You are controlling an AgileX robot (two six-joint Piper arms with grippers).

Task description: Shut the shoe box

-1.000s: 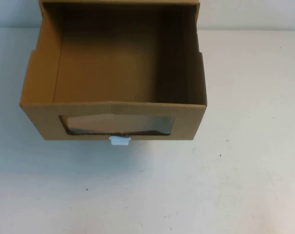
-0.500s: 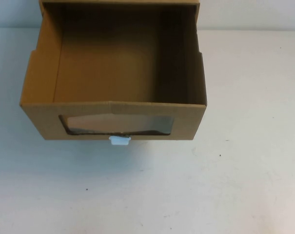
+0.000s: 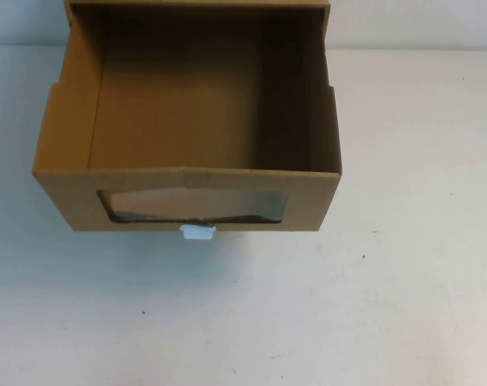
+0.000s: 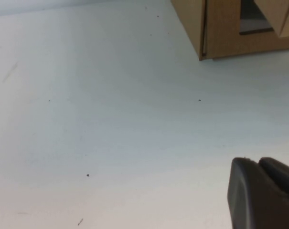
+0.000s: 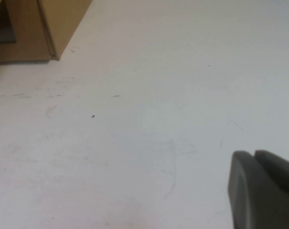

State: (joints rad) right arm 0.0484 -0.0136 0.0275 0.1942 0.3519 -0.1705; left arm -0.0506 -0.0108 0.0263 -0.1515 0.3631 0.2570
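The shoe box [image 3: 187, 121] is a brown cardboard drawer pulled far out toward me, empty inside. Its front panel has a clear window [image 3: 193, 205] with a small white pull tab [image 3: 198, 232] below it. Neither arm appears in the high view. In the left wrist view my left gripper [image 4: 256, 162] is shut and empty over bare table, with a corner of the shoe box [image 4: 220, 28] some way off. In the right wrist view my right gripper [image 5: 253, 155] is shut and empty, also well away from the shoe box corner [image 5: 44, 28].
The white table [image 3: 388, 281] extends in front of the box and to both sides. The box's outer sleeve [image 3: 195, 4] shows only as a strip at the back edge of the high view.
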